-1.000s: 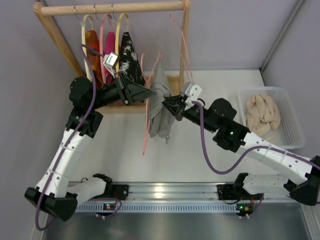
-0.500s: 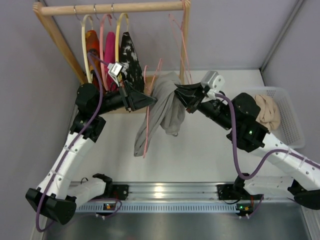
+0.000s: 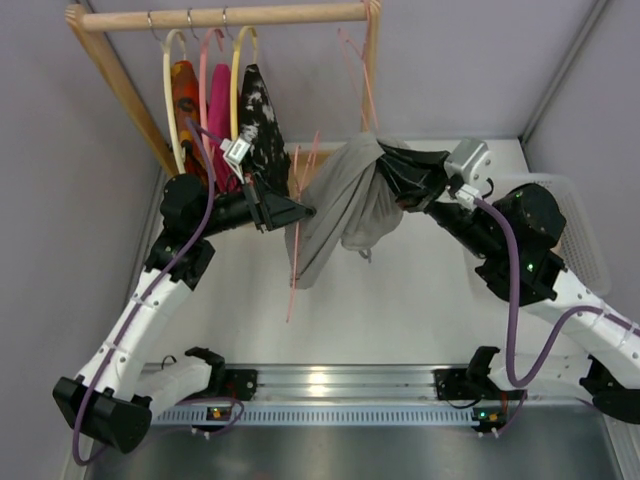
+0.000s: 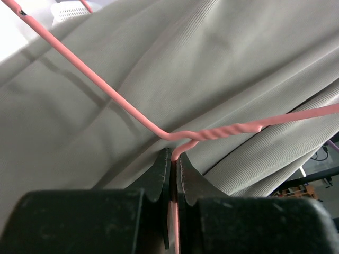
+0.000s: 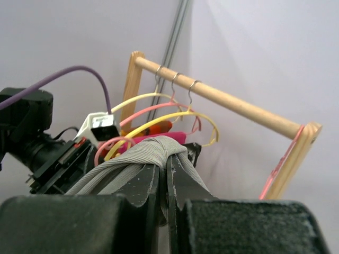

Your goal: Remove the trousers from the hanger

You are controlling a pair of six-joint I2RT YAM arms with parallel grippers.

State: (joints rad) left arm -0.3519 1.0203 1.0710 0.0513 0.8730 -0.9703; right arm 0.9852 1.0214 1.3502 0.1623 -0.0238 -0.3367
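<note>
The grey trousers hang bunched between my two grippers, above the table. My right gripper is shut on their top fold and holds it up and to the right; the right wrist view shows the jaws pinching grey fabric. My left gripper is shut on the thin pink hanger, which dangles on the trousers' left side. In the left wrist view the jaws clamp the hanger's wire just below its twisted neck, with the trousers filling the background.
A wooden rack at the back left carries cream-yellow and pink hangers with orange, magenta and black-and-white garments. Another thin pink hanger hangs by the rack's right post. A white basket stands at the right, mostly behind my right arm.
My right gripper has moved up and to the right, dragging the trousers away from the hanger. My left gripper keeps hold of the hanger and has shifted little.
</note>
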